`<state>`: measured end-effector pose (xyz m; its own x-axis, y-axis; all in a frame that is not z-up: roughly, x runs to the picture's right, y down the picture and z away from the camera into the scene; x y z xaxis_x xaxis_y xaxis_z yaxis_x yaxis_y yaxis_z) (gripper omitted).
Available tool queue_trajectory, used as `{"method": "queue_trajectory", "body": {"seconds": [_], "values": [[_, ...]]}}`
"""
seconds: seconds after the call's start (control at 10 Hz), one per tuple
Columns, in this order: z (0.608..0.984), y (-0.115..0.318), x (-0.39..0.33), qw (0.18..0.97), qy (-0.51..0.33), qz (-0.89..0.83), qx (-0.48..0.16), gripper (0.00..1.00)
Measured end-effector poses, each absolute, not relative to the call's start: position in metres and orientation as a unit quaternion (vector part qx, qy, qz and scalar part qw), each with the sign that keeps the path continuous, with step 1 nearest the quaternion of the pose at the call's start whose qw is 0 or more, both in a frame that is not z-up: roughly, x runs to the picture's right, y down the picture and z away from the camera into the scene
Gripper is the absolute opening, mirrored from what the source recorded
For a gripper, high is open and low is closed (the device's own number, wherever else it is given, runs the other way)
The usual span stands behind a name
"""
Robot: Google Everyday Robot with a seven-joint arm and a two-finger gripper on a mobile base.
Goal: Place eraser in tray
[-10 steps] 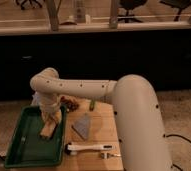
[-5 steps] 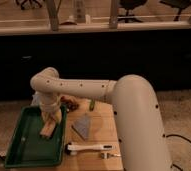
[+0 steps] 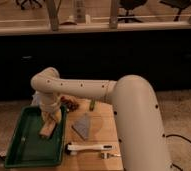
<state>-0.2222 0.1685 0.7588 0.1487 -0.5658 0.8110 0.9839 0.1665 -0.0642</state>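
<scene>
The green tray (image 3: 24, 149) lies at the left of the wooden table. The tan eraser (image 3: 48, 129) is a light-brown block over the tray's right part, tilted, its lower end at or near the tray floor. My gripper (image 3: 52, 116) hangs from the white arm right above the eraser's upper end, over the tray's right side. Whether it still touches the eraser is not clear.
A grey triangular piece (image 3: 83, 126) lies on the table right of the tray. A long white-handled tool (image 3: 89, 148) lies near the front edge. Small dark and green items (image 3: 92, 105) sit at the table's back. My white arm's bulk (image 3: 139, 125) covers the right side.
</scene>
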Motion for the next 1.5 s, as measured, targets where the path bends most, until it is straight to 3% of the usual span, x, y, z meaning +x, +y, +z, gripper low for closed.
{"method": "queue_trajectory", "body": {"seconds": [0.4,1.5], "values": [[0.760,0.164,-0.226,0.690,-0.334,-0.562,-0.311,0.77],[0.763,0.157,-0.228,0.682,-0.340,-0.570,-0.308,0.80]]}}
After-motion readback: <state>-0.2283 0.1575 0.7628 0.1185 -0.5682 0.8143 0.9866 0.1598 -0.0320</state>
